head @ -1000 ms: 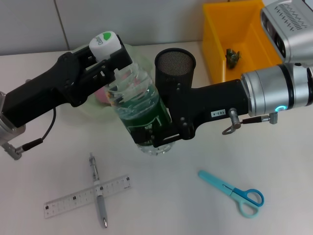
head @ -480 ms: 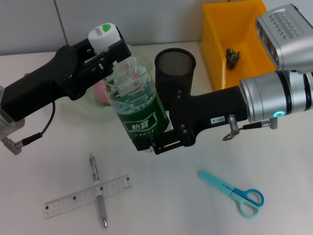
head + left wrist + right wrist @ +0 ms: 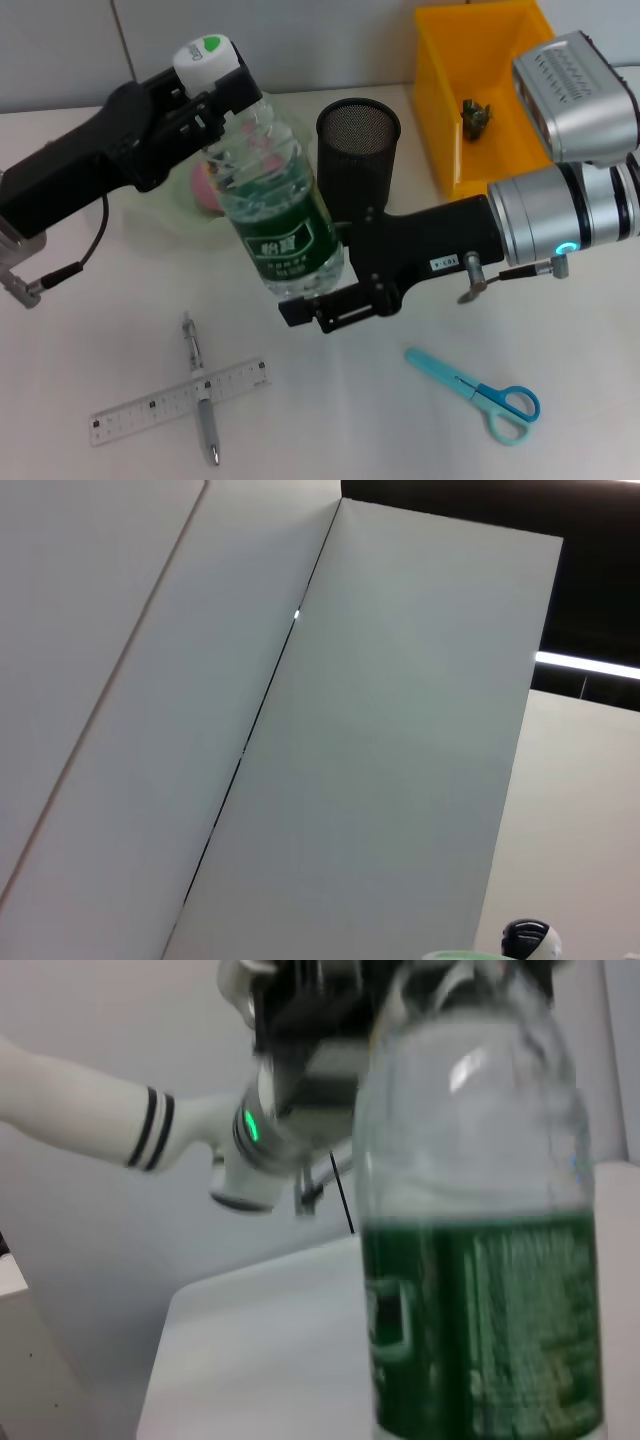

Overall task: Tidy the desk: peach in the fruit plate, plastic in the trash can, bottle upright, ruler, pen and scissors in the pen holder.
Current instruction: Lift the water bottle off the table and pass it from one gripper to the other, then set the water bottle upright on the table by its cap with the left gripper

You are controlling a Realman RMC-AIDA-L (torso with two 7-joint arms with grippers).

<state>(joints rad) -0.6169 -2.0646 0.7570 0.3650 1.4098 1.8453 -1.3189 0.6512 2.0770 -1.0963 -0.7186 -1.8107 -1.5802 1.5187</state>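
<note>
The bottle [image 3: 280,215] is clear plastic with a green label and a white cap. It is held off its side, standing steeply with the cap tipped to the left. My left gripper [image 3: 215,95] is shut on its neck just below the cap. My right gripper [image 3: 325,300] is at the bottle's base, partly hidden behind it. The right wrist view shows the bottle [image 3: 480,1260] close up. A pink peach [image 3: 205,185] lies in the pale green fruit plate [image 3: 165,215]. The pen [image 3: 200,390] lies across the ruler [image 3: 175,402]. The scissors [image 3: 480,392] lie at front right.
The black mesh pen holder [image 3: 358,135] stands right behind the bottle and against my right arm. The orange trash can [image 3: 450,150] at back right holds a crumpled piece of plastic [image 3: 474,115]. The left wrist view shows mostly wall panels.
The bottle has become only slightly steeper, and its cap has moved up and left with my left gripper. My right gripper has slid down toward the base.
</note>
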